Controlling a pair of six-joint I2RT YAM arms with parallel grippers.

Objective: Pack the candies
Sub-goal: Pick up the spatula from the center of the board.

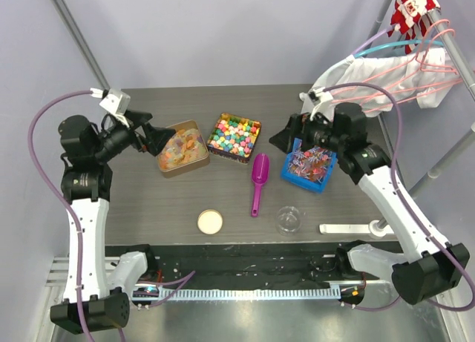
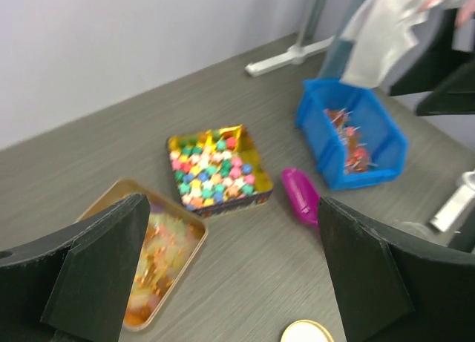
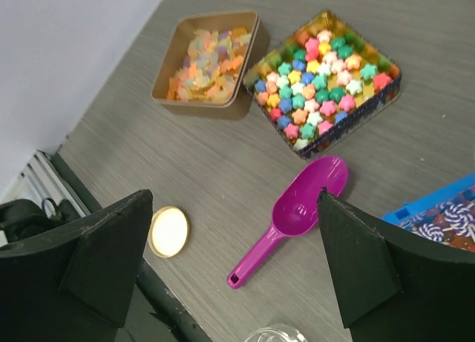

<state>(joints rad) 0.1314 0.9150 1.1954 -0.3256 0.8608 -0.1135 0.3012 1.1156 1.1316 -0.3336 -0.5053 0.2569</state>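
We've got the left arm reaching in from its side of the table (image 1: 148, 201). The left gripper (image 1: 162, 140) is held nearly level, jaws spread wide with nothing between them. Over on the other side the right arm leans in too. The right gripper (image 1: 280, 140) is just as wide and empty, hanging just beside the blue bin (image 1: 295, 179) of wrapped sweets.

Between the two grippers we see a square tin (image 1: 234, 136) packed with bright star-shaped pieces. A purple scoop (image 1: 259, 182) lies in front of it, handle toward the arms. Nearer the bases sit a gold lid (image 1: 210, 222) and a glass jar (image 1: 289, 219), set apart from each other.

The candies (image 1: 184, 148), orange, yellow and pale, lie in a brown tin (image 1: 185, 170). The left gripper hovers right at that tin's left edge. The square tin and the scoop lie between the candies and the right gripper.
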